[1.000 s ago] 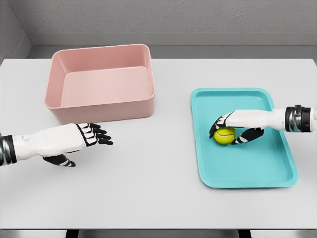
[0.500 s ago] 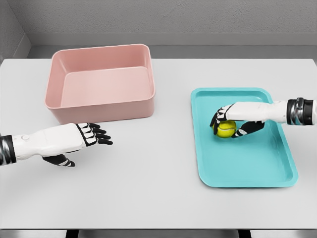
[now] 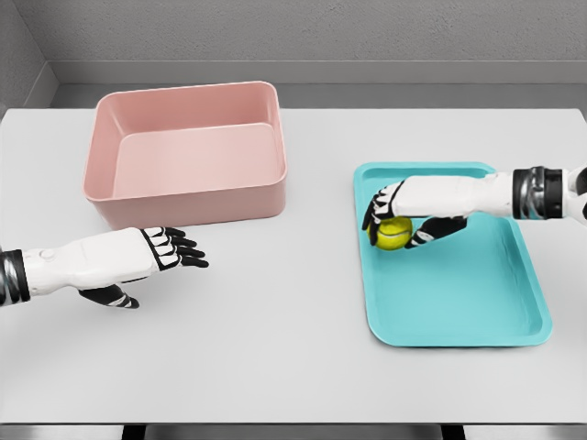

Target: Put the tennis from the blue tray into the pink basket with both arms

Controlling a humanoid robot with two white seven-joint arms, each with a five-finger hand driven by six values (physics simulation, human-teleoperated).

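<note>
So your right hand (image 3: 396,218) has its fingers curled round the ball (image 3: 394,233), probably lifted, over the tray (image 3: 459,312)'s left edge. Left hand (image 3: 156,252) waits, fingers loose. Handover and basket (image 3: 183,197) drop remain.

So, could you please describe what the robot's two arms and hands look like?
Both arms are smooth white shells. The left hand and right hand have white backs with black fingers and black knuckle segments. Each forearm carries a dark grey and silver ringed cuff. No cables show.

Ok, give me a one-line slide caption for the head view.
Right hand grips the tennis ball over the blue tray; left hand waits open near the pink basket.
</note>
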